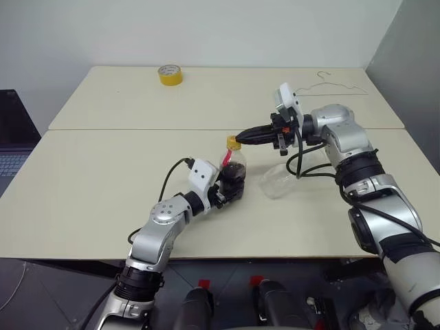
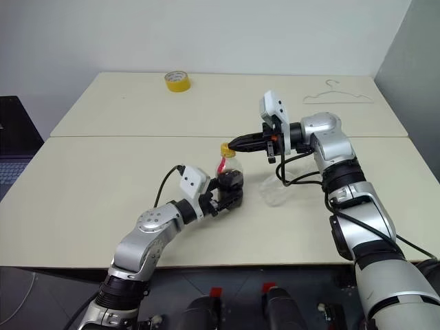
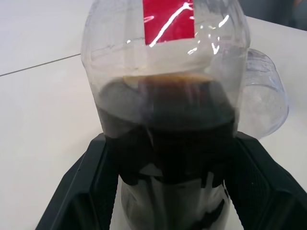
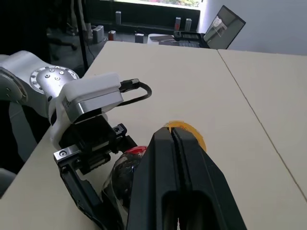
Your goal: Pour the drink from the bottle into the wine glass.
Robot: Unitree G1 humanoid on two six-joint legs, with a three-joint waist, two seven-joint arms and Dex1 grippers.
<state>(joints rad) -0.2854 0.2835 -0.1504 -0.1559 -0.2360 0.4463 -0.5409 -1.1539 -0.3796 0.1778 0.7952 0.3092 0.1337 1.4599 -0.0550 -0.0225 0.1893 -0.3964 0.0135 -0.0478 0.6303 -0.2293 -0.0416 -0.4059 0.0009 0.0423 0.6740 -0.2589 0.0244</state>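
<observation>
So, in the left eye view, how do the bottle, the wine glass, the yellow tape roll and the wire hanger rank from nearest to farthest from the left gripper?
From the left gripper:
1. Bottle, held between its fingers.
2. Wine glass, lying on its side just to the robot's right.
3. Yellow tape roll, far edge, left of centre.
4. Wire hanger, far right corner.

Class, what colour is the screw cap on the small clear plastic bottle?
Yellow screw cap; clearest in the left eye view.

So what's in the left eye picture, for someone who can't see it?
The left hand grips the bottle of dark drink upright on the table, the shut right hand at its yellow cap. The wine glass lies beside it.
</observation>
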